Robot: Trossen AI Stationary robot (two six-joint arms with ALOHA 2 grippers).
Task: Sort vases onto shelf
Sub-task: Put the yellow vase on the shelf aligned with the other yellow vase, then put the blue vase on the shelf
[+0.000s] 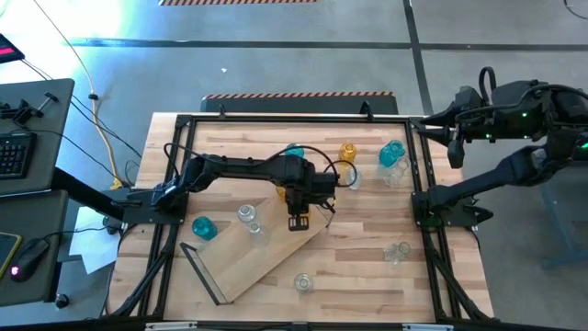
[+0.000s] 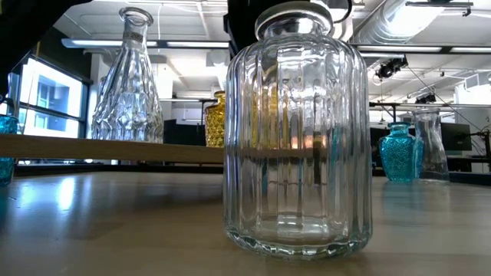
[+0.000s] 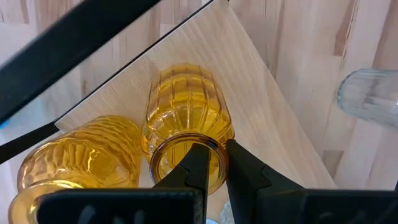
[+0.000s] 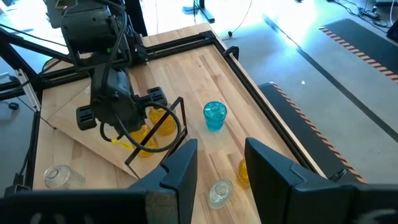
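Note:
The shelf [image 1: 276,253], a light-wood board with black wire ends, lies slantwise on the table. Two amber vases [image 3: 81,158] stand at its far corner. My left gripper [image 3: 214,171] reaches down from above and is shut on the one farther from that corner [image 3: 186,109]. Other vases stand about: teal [image 1: 204,227], clear [image 1: 246,215], and amber [image 1: 347,151] on the table. My right gripper [image 4: 221,165] hangs open and holds nothing, high over the table's right edge. My left gripper pinches the amber vase's mouth rim [image 3: 214,148], one finger [image 3: 193,168] inside the mouth and the other [image 3: 245,171] outside. The fingers point straight down. The vase stays upright, and its base seems to rest on the shelf board [image 3: 249,93].
A big ribbed clear vase [image 2: 298,130] stands near the table's front edge. Teal [image 1: 393,151] and clear vases [image 1: 397,250] stand at the right, another clear one [image 1: 303,282] in front. A black frame [image 1: 418,165] rims the table. The shelf's wire end [image 4: 168,134] rises beside my left gripper.

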